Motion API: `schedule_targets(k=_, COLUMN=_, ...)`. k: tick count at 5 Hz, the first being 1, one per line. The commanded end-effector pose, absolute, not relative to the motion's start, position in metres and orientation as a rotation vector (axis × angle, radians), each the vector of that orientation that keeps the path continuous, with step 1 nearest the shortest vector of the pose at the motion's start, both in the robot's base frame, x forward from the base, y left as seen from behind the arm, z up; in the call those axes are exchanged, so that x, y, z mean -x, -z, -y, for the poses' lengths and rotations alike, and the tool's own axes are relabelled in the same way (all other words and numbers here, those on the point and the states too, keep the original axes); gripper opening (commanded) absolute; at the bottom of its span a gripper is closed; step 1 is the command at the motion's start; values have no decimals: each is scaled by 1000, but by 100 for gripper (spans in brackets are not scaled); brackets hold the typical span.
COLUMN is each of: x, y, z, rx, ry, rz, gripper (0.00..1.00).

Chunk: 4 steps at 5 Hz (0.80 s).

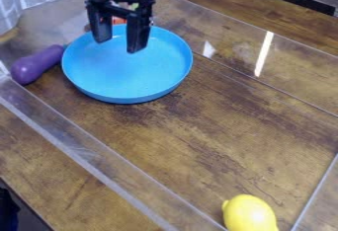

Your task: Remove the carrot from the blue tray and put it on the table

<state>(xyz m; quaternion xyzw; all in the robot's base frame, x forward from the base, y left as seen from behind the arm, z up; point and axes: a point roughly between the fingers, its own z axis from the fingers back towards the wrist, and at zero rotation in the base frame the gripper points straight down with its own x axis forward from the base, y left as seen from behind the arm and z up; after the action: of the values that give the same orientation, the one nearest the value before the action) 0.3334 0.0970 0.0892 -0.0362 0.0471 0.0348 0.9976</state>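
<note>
Black robot jaws (117, 36) stand wide open over the far part of a round, shallow, bright blue tray (128, 69), their two fingers spread apart with nothing visible gripped between them. Just behind the jaws, mostly hidden by them, a small patch of orange shows; it appears to be the carrot (118, 21), though whether it lies inside the tray or against its far rim cannot be told. Beside the tray, on the image-left side of the jaws, lies a purple eggplant (38, 64). Well apart from the jaws, toward the viewer and to the image right, a yellow lemon (248, 213) rests on the brown wood-grain worktop (199, 126), near a clear acrylic edge.
</note>
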Motion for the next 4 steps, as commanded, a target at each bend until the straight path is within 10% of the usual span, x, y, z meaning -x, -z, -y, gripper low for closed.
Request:
schedule_targets(k=1, x=-350, y=-114, z=-117, rx=62, ry=-102, rz=-32, gripper=100)
schedule_targets(k=4, x=-362, y=-97, z=-118, rx=84, ry=-57, rz=-25, gripper=100)
